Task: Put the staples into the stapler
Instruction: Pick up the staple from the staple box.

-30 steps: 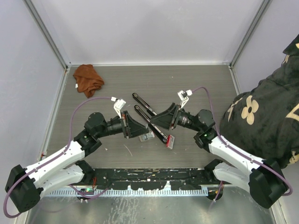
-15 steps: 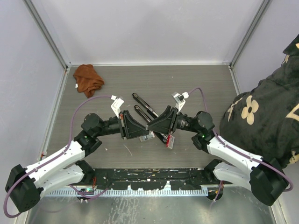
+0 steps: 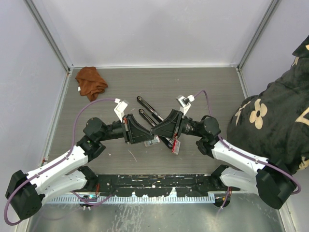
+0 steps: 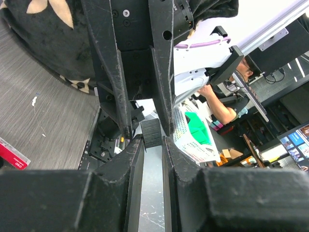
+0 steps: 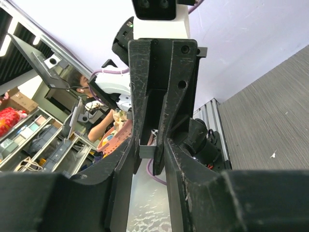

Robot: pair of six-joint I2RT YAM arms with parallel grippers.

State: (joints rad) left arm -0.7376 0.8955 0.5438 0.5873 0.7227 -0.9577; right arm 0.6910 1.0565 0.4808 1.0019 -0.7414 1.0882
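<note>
Pinching the staples (image 5: 147,152) at its very tips, your left gripper (image 4: 153,144) had its fingers drawn almost together, with only a thin slot of light between them further back. Your right gripper (image 5: 150,144) met it nose to nose from the opposite side, its fingers narrowed around the same small grey piece. In your right wrist view that piece was narrower than the gap from one fingertip to the other, so those fingers did not press on it but merely bracketed it. Both grippers lay roughly level, each rolled so that the table (image 3: 207,92) ran along one side of its wrist view.

From above, you had the meeting point over the middle of the table, just on your side of the stapler (image 3: 148,107). The stapler showed as two long black bars lying side by side on a slant, and the nearer bar ran beneath the joined tips. The red-and-white box (image 3: 175,146) lay on the table at that bar's near end, below your right gripper and apart from the staples. Well away, in the far left corner, sat a crumpled brown cloth (image 3: 91,82). Black fabric printed with pale flowers (image 3: 270,116) crowded the table's right edge.
</note>
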